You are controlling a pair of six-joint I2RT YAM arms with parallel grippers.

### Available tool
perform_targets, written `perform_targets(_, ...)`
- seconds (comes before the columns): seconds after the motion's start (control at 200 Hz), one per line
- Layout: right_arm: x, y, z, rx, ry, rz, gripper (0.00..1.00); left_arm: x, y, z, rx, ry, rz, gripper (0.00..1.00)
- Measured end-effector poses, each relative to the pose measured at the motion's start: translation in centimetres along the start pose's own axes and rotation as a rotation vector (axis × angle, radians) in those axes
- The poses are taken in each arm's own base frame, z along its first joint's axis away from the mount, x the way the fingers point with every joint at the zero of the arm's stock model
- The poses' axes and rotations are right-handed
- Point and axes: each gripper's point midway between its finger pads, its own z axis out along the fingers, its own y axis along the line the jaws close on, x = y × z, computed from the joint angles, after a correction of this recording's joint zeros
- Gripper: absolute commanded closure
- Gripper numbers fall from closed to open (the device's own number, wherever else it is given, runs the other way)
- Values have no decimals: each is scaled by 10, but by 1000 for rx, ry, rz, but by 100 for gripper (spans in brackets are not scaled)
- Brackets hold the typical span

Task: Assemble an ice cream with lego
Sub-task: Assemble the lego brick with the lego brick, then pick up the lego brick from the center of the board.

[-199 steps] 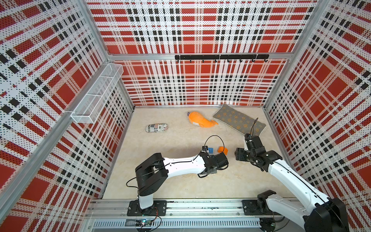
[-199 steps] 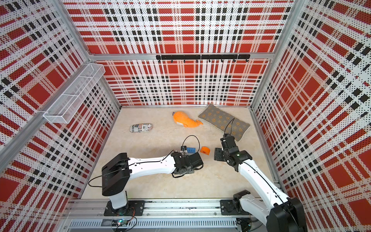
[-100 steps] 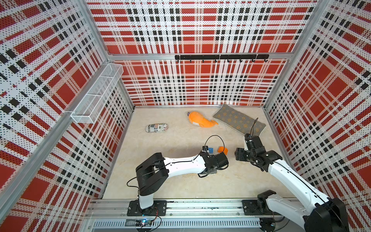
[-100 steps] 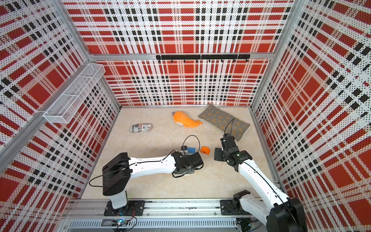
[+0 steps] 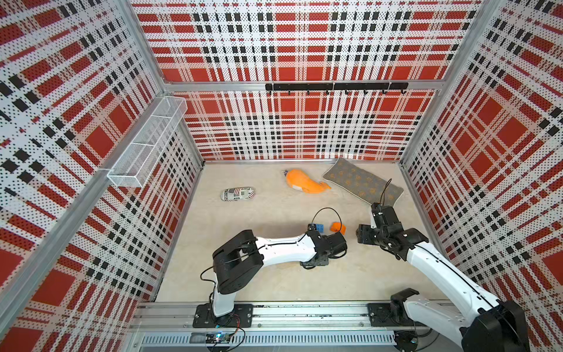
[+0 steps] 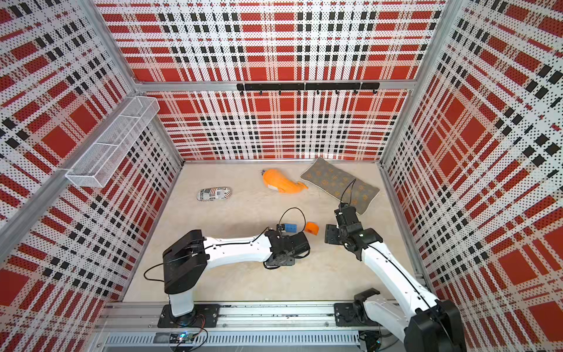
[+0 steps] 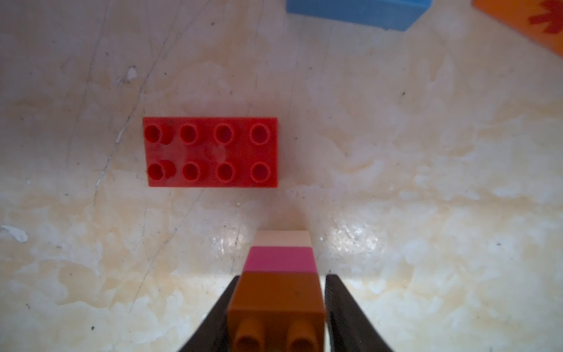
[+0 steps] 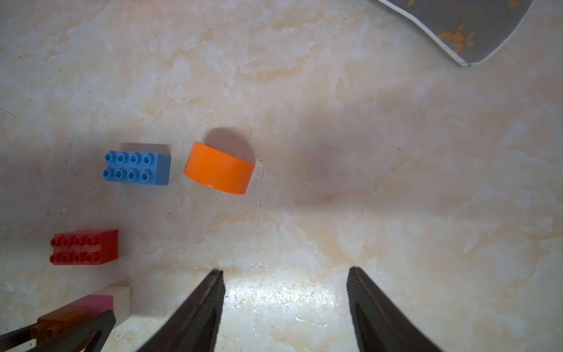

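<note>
Stem [image 7: 280,259] of cream, pink and brown bricks is done, between left gripper [image 7: 283,277] jaws; squeezed or not, I cannot tell. Right gripper [image 8: 285,271] jaws are apart, empty. Red brick [image 7: 210,152], blue brick [image 5: 319,227], and orange top [image 5: 338,228] at its three o'clock, lie loose.

Beige marbled desk [image 5: 304,283]. Between fingers of left hand [image 7: 283,279]: cream-pink-brown brick stack [image 7: 278,262]. Just ahead: red eight-stud plastic brick [image 7: 210,152], then blue eight-stud brick [image 8: 137,167], rounded orange plastic piece [image 8: 219,167]. Beyond right hand [image 8: 285,271]: grey patterned cushion [image 5: 362,183]; farther off, orange plush whale [image 5: 304,183], small printed pouch [image 5: 237,193].
</note>
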Motion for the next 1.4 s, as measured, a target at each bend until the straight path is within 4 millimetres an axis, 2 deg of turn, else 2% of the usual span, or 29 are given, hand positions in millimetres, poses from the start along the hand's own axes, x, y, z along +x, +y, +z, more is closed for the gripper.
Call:
perform_targets(0.246, 0, 0, 0, 0, 1, -4, 26, -2, -5, -16, 37, -12, 8, 48)
perform_targets(0.471, 1, 7, 2, -29, 39, -45, 21, -11, 0, -46, 93, -45, 3, 46)
perform_targets(0.536, -8, 15, -2, -48, 42, -73, 19, -18, 3, -56, 109, -67, 2, 46)
perform_targets(0.606, -28, 30, -11, -78, 20, -117, 19, -26, 9, -64, 120, -93, 6, 46)
perform_targets(0.676, -53, 51, -20, -108, -18, -173, 19, -39, 21, -71, 118, -129, 10, 46)
perform_targets(0.747, -69, 75, -23, -136, -27, -275, 21, -57, 35, -77, 116, -173, 6, 45)
perform_targets(0.812, -74, 96, -16, -150, -1, -381, 23, -77, 50, -82, 125, -223, -6, 43)
perform_targets(0.882, -71, 114, -1, -149, 49, -499, 24, -99, 68, -90, 144, -280, -25, 41)
perform_targets(0.972, -54, 135, 25, -145, 137, -683, 25, -126, 89, -101, 181, -354, -52, 39)
perform_targets(1.107, -26, 151, 52, -167, 254, -925, 29, -161, 117, -116, 241, -444, -89, 38)
perform_targets(1.233, -23, 160, 63, -212, 283, -1088, 28, -178, 132, -116, 274, -476, -85, 39)
perform_targets(1.398, -31, 176, 62, -288, 270, -1238, 28, -182, 132, -110, 339, -459, -49, 42)
